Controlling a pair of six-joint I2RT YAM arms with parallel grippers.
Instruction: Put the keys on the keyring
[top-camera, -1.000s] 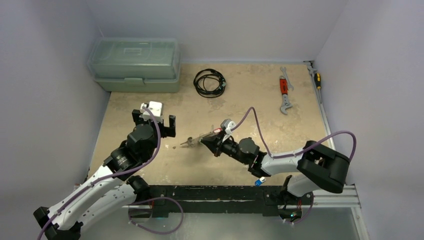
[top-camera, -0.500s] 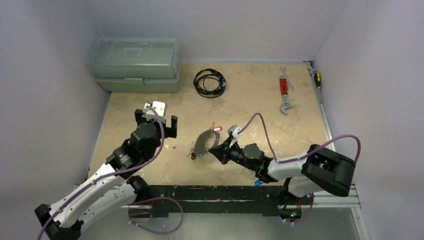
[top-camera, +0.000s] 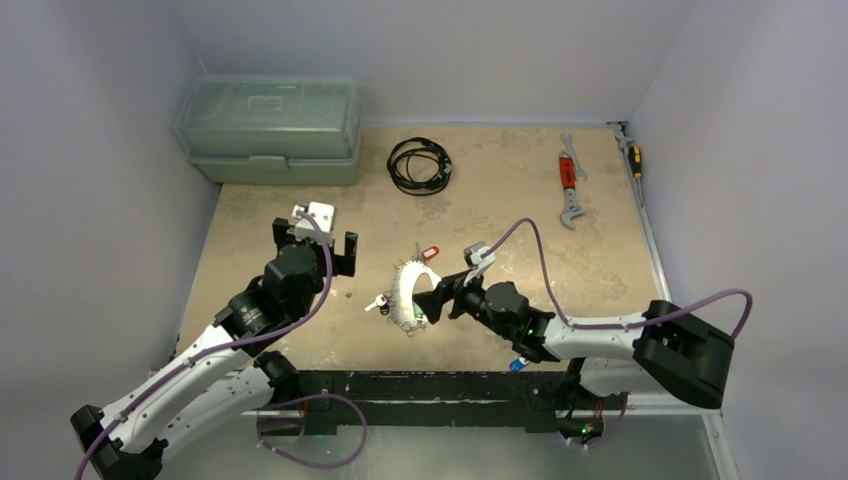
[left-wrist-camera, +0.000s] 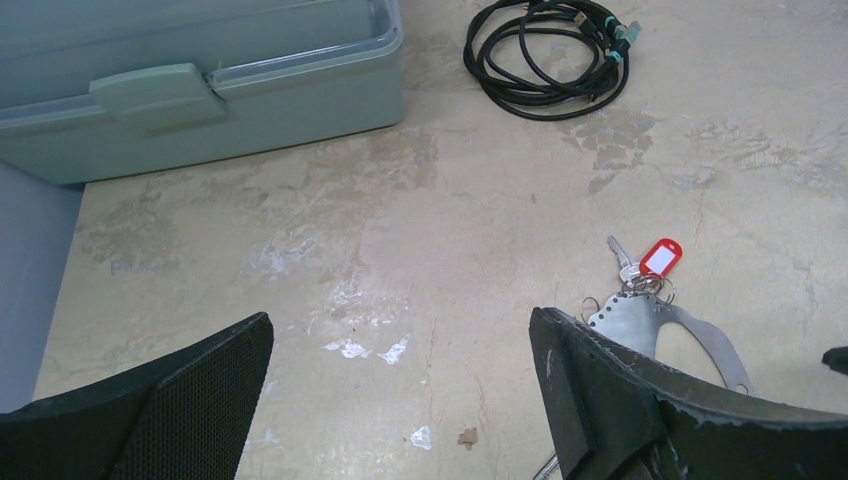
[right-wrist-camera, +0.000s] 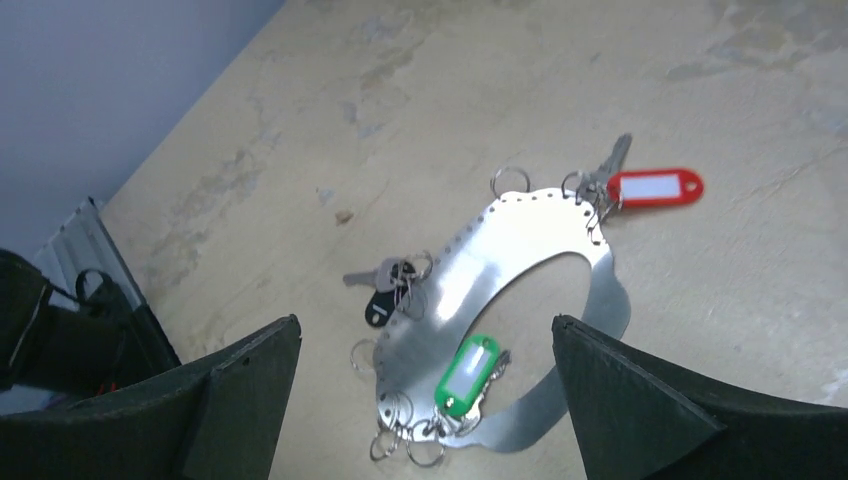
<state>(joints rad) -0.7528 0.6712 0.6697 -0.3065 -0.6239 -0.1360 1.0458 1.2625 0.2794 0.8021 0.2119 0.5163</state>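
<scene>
Silvery keyring (right-wrist-camera: 480, 255), seemingly flat, ahead of right claw (right-wrist-camera: 425, 330)

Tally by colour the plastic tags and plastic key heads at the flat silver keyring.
Red plastic key tag: 1
Green plastic key tag: 1
Black plastic key head: 1
Total: 3

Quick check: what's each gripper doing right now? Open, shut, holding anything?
Left gripper: open, holding nothing.
Right gripper: open, holding nothing; the keyring lies free below it.
</scene>
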